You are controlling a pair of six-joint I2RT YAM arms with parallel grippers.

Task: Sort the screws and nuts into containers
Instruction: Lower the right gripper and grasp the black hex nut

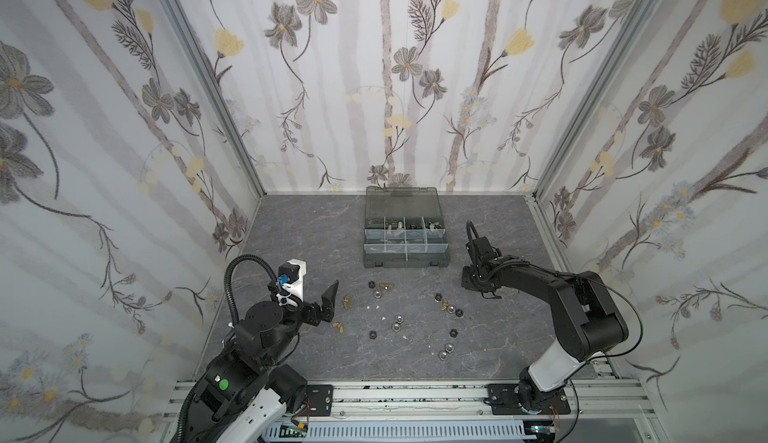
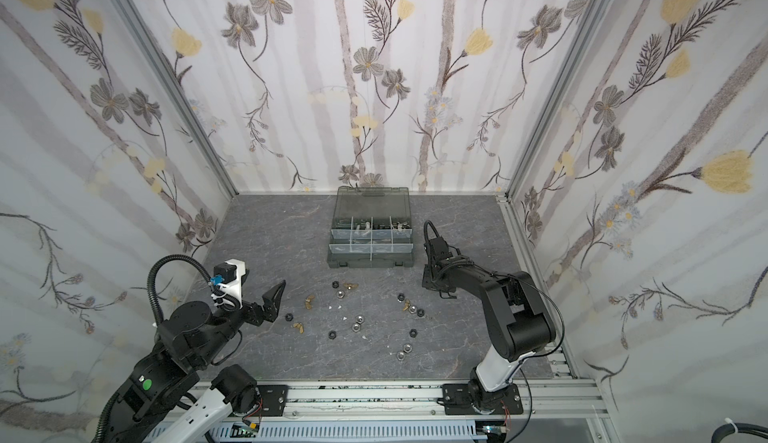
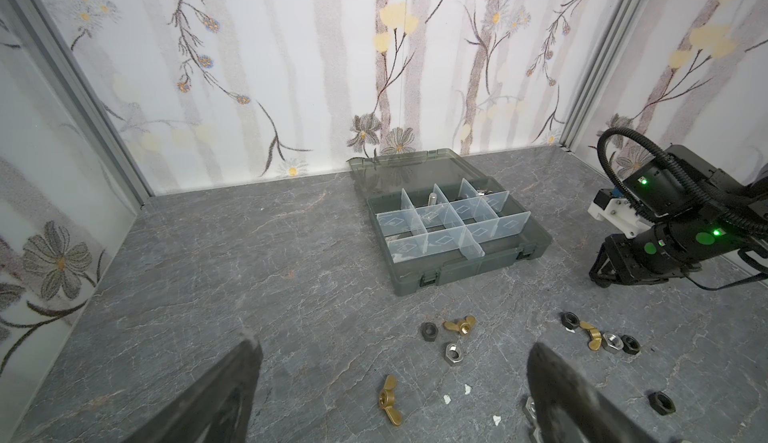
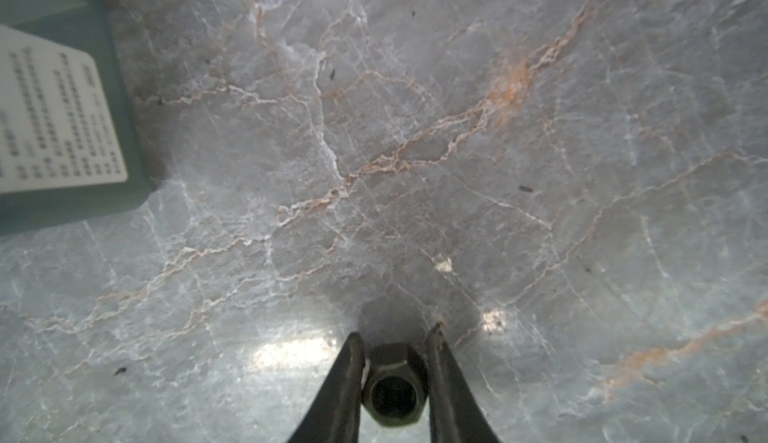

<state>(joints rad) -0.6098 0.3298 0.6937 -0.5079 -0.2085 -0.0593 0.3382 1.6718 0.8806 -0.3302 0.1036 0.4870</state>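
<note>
- The step in hand is a pick-up: the right tool (image 4: 395,335) is low on the bench (image 1: 291,233), just beside the front right corner of the case (image 1: 405,260).
- In the right wrist view, its two fingers (image 4: 345,378) stand close on each side of a dark nut (image 4: 395,382) and squeeze it.
- The dark nut looks like it is still sitting on the bench, not up in the air yet.
- The left tool (image 3: 395,345) is wide open and holds nothing. It hangs over the left side of the bench, near a gold wing nut (image 3: 388,399).
- The case lid is open and leans back toward the wall, so the small boxes (image 3: 440,237) inside can be reached.
- A silver screw (image 3: 432,199) already lies in a back box. Which box is meant for dark nuts cannot be told from here.
- Many loose nuts (image 1: 376,294) are still spread over the bench in front of the case, so the job looks far from done.
- Next, the right tool should probably go straight up with a firm hold, because a small smooth nut can slip out.
- Then it needs a short trip over to the case, staying above the clear walls between the boxes.
- It should let go only when it is right over one box, and low, so the nut does not bounce out.
</note>
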